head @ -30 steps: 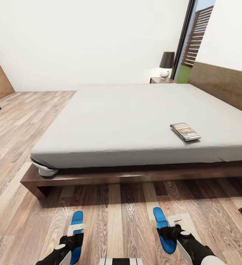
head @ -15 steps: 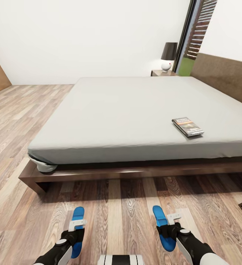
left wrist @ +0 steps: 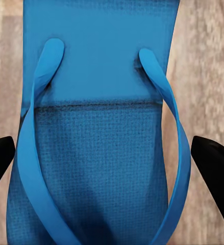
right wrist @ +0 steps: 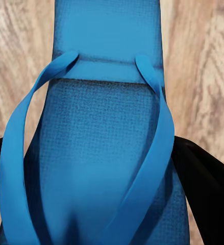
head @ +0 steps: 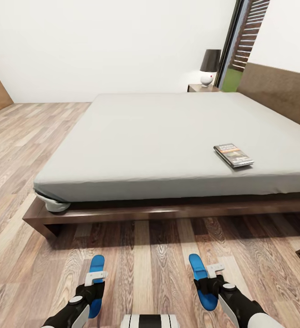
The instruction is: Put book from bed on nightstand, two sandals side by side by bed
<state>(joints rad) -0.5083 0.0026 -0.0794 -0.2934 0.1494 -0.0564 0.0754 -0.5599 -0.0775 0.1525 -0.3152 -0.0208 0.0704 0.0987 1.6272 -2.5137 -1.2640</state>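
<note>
**A:** Going left to right, what is each arm carrying, and why so low?

**B:** The left gripper [head: 94, 288] has the left sandal [head: 95, 283] over the wood floor [head: 145, 255], toe pointing at the bed [head: 168, 141]. The right gripper [head: 206, 286] carries the right sandal [head: 200, 280] the same way. They are roughly parallel but well apart, I'd judge because they are meant to be set down as a pair beside the bed frame.

**A:** How do the fingers stand?

**B:** In the left wrist view the dark fingers [left wrist: 214, 163] sit at either edge of the blue sole [left wrist: 99, 153], closed in on its sides, strap arching between them. The right wrist view is alike: fingers [right wrist: 201, 178] pressed against the sole [right wrist: 106, 148]. Both pinch a sandal, spread only as far as the sole's width.

**A:** And the book?

**B:** The book [head: 233, 156] lies flat on the mattress, toward the right near the near edge, untouched. A nightstand [head: 202, 88] with a lamp [head: 210, 66] stands beyond the far side of the bed, by the window.
</note>
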